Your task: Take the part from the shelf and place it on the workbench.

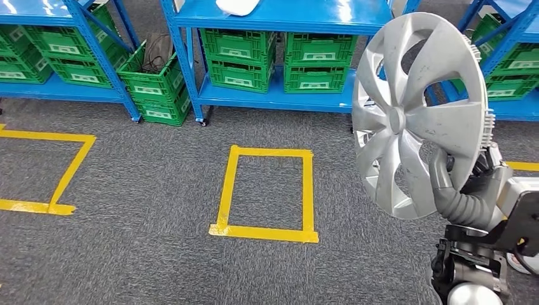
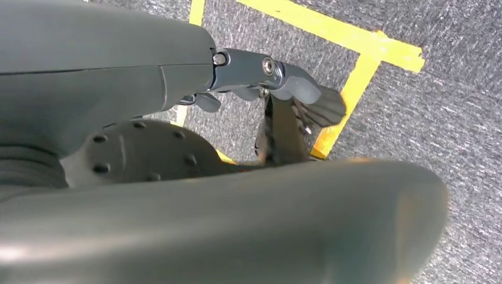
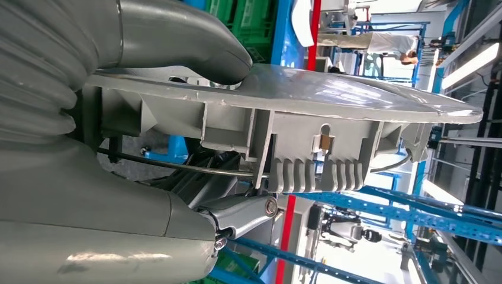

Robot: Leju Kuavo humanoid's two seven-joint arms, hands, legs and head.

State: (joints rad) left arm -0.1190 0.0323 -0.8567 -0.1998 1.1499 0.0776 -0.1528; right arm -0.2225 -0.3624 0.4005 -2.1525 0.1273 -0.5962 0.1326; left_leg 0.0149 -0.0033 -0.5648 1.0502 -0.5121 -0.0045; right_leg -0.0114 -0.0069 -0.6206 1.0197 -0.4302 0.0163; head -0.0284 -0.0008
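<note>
Head view: the right hand (image 1: 459,184) grips the silver hubcap (image 1: 416,114) by its lower rim, holding it upright (face toward the camera) above grey carpet (image 1: 146,190), in front of blue shelves (image 1: 279,95) stacked with green crates (image 1: 241,57). Left hand (image 2: 278,100) hangs over yellow tape (image 2: 355,83), fingers apart, holding nothing.

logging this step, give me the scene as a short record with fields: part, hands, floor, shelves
part: silver wheel cover, held up on edge, face toward the head camera
right hand: grips the wheel cover at its lower rim, thumb on the face
left hand: holds nothing, hangs over the carpet
floor: grey carpet with a yellow tape rectangle
shelves: blue racks holding green crates
workbench: cannot tell where
</note>
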